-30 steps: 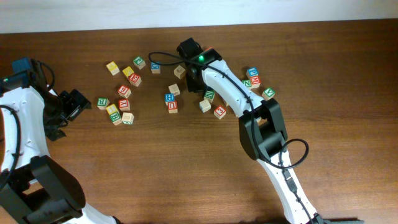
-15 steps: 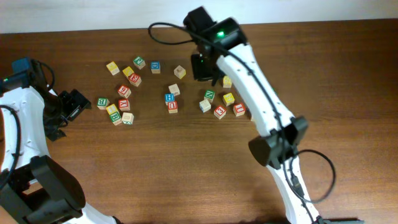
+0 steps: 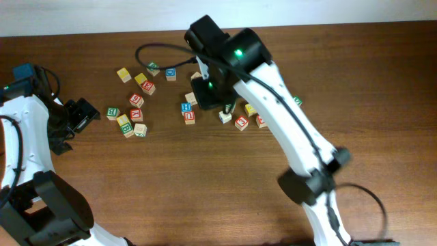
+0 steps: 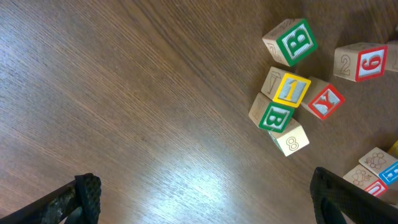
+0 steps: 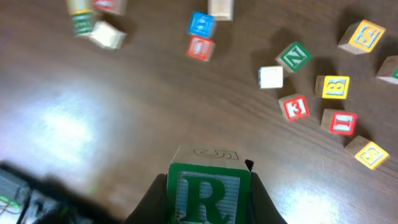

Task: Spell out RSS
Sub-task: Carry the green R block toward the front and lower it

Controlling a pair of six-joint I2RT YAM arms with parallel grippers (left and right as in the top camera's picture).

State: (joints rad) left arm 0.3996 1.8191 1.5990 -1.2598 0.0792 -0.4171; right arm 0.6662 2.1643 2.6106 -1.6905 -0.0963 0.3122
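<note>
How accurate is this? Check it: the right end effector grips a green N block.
Wrong letter. The right wrist view shows the right end effector gripping a green R block, not an N.

The R cube [image 5: 208,193] is green and white; the table [image 5: 155,112] is brown wood-grain.

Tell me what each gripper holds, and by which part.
The right gripper holds the green R cube by its two opposite sides; the left gripper holds nothing.
</note>
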